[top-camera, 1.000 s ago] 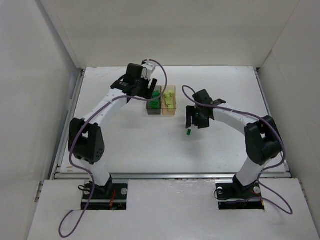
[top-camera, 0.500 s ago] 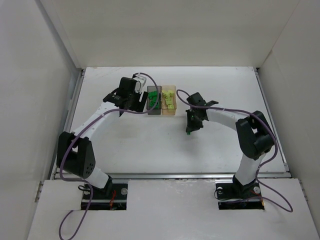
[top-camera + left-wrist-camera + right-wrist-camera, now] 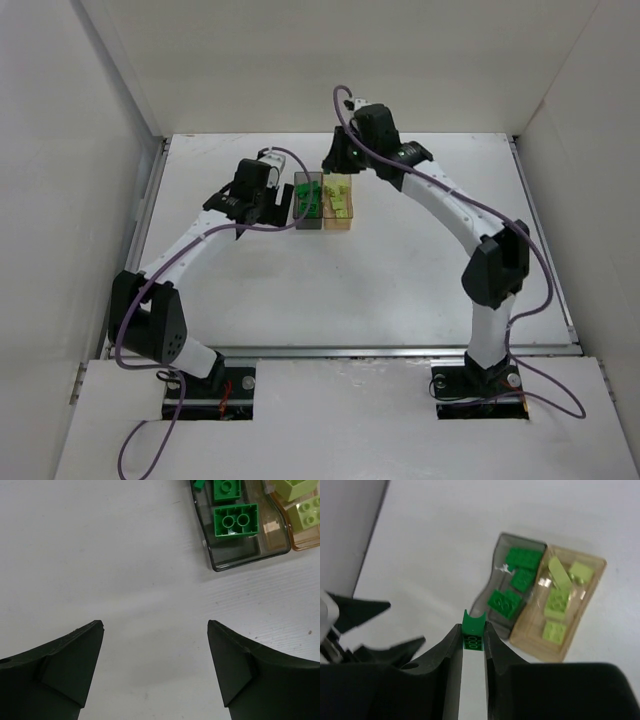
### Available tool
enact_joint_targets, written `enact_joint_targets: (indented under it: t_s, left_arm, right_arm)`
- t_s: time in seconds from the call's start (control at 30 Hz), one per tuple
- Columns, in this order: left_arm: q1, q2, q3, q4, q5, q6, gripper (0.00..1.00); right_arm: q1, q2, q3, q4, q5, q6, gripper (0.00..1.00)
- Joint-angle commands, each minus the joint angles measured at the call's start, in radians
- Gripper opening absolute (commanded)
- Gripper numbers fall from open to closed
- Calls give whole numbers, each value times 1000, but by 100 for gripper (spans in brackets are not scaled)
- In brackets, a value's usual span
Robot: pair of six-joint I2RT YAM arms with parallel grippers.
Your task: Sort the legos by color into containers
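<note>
A green brick [image 3: 472, 630] is clamped in the right claw [image 3: 472, 640], raised near the grey box [image 3: 499, 580]; the left claw [image 3: 155, 630] is held spread. If released off-centre, the brick could be dropped into the tan box [image 3: 582, 615] adjoining the grey box.

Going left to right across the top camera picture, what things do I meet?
First the left gripper → dark grey box with green legos → tan box with yellow-green legos. The right gripper, holding a green lego, overlaps the boxes, so it's skipped.

Eight legos [image 3: 504, 601], two containers [image 3: 235, 552]
</note>
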Motion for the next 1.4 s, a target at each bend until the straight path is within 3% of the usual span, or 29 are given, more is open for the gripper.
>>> enact_joint_targets:
  t_s: [0.0,0.1,0.13,0.23,0.27,0.33,0.37,0.43,0.57,0.7,0.8,0.97,1.07,1.37]
  left_arm:
    - [6,-53,-26,36,-64,-36,83]
    - [6,-72,-52,45,-87,-36,84]
    - [6,-73,-52,45,-87,-36,84]
    - [6,-82,-63,54,-87,-36,84]
    - [6,-82,-63,54,-87,-36,84]
    - [6,-82,-63,54,-87,-36,86]
    - [6,-82,-63,54,-87,-36,86]
    - [6,-82,-72,54,-78,-36,86]
    - [6,-82,-81,63,-78,-46,86]
    - [6,-82,-81,63,-78,-46,86]
    - [6,-82,-90,63,-87,-46,86]
    - [6,-82,-90,72,-97,-55,87]
    - [6,-82,-101,72,-97,-55,88]
    - [15,-82,-110,82,-182,-89,94]
  right_arm:
    - [6,180,128,-14,-35,-18,0]
    - [6,265,226,-1,-97,-18,5]
    - [17,279,243,0,-118,-18,18]
    - [17,325,303,0,-128,-18,42]
    - [17,325,315,-13,-128,-18,62]
    - [17,325,324,-22,-117,-18,78]
    - [17,306,324,-22,-102,-18,93]
    - [17,253,297,-22,-89,-18,100]
    - [17,118,228,-22,-39,-30,100]
    - [-85,-46,76,-25,7,-21,100]
    - [-243,-146,-42,-97,61,5,100]
    - [-562,-269,-208,-214,304,94,100]
    - [-684,-332,-286,-240,362,140,100]
    - [-698,-433,-374,-174,345,91,100]
